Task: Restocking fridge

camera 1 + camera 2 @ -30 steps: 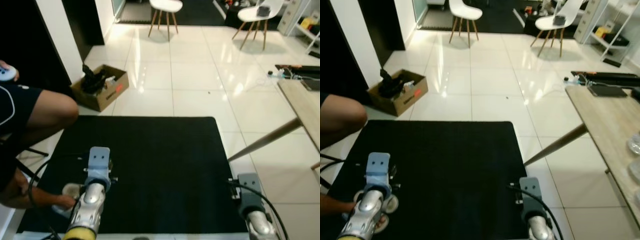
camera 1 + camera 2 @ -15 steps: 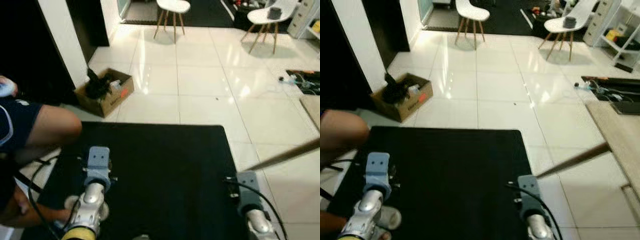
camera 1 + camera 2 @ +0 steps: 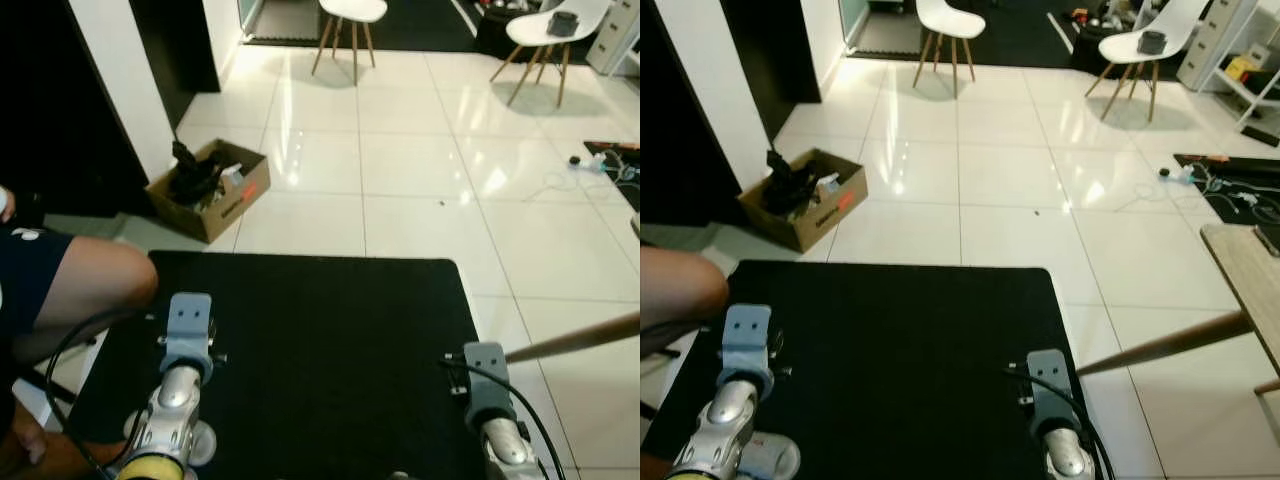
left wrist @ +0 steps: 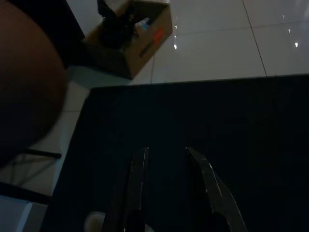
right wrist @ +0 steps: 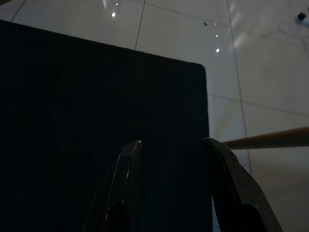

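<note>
My left gripper (image 4: 166, 150) hangs low over a black floor mat (image 3: 320, 350), its two black fingers open with nothing between them. Over the same mat, near its right edge, my right gripper (image 5: 172, 141) is open and empty too. In the eye views both silver forearms reach down over the mat, the left arm (image 3: 185, 340) and the right arm (image 3: 485, 375).
A person sits at my left, with a bare knee (image 3: 90, 290) at the mat's edge. An open cardboard box (image 3: 210, 185) stands on the white tiles beyond. A wooden table (image 3: 1250, 265) with a slanted leg (image 3: 580, 340) is at right. Two white chairs (image 3: 355, 15) stand far back.
The whole picture has shifted, so the camera has moved: the table has slid toward the right edge and more tiled floor shows. The person's hand by the floor is still in view. Both arms hang as before.
</note>
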You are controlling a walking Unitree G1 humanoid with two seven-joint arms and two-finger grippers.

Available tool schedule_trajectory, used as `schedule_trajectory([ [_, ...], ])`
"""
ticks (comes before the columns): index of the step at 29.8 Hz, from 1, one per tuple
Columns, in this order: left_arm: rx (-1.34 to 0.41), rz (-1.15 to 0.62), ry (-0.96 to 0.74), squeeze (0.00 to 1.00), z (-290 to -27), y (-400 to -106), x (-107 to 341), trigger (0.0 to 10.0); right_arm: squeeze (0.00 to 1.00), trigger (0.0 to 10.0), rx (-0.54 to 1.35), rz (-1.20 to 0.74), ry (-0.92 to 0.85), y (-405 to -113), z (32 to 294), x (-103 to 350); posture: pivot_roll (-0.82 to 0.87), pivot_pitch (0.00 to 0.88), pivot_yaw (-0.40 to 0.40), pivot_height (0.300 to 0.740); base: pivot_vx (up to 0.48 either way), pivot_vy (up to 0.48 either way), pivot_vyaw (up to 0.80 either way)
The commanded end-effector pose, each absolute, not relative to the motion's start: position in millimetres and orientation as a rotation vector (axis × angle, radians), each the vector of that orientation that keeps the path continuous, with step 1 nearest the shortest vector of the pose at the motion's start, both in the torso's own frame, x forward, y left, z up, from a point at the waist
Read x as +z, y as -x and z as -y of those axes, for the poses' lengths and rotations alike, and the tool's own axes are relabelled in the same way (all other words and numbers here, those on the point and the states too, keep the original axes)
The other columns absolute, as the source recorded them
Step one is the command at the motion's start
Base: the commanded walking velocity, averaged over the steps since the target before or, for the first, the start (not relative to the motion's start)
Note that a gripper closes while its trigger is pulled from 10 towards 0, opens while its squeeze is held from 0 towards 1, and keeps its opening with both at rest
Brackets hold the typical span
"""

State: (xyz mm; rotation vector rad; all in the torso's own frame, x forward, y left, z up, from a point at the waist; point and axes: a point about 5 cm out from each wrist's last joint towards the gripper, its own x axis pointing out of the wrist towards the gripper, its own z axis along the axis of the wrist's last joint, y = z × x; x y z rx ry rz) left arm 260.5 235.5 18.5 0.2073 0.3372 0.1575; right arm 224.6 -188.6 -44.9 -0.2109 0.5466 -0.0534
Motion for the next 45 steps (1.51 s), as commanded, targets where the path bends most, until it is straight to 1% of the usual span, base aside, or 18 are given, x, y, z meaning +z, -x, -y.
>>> schedule_trajectory([
  [1,0.152,-0.346,-0.222,0.0,-238.2,-258.1,17.2,10.0,0.0,10.0,-0.075,-0.586,0.203,-216.6,193.8,-50.4,0.05,0.058,-0.03,0.74,0.0,0.0,-0.51],
  [12,0.143,-0.349,-0.23,0.0,-238.4,-257.2,16.7,10.0,0.0,10.0,-0.083,-0.594,0.192,-215.6,194.4,-51.4,0.05,0.053,-0.028,0.74,0.0,0.0,-0.78],
  [28,0.137,-0.345,-0.251,0.0,-236.8,-258.2,17.2,10.0,0.0,10.0,-0.092,-0.588,0.18,-221.9,194.4,-48.3,0.05,0.054,-0.034,0.74,0.0,0.0,-0.78],
  [42,0.135,-0.333,-0.233,0.0,-234.8,-261.7,20.4,10.0,0.0,10.0,-0.1,-0.593,0.183,-218.5,197.1,-49.6,0.04,0.054,-0.034,0.74,0.0,0.0,-0.78],
  [45,0.131,-0.327,-0.23,0.0,-234.5,-263.5,22.2,10.0,0.0,10.0,-0.1,-0.595,0.18,-218.1,195.6,-50.2,0.06,0.052,-0.026,0.74,0.0,0.0,-0.78],
])
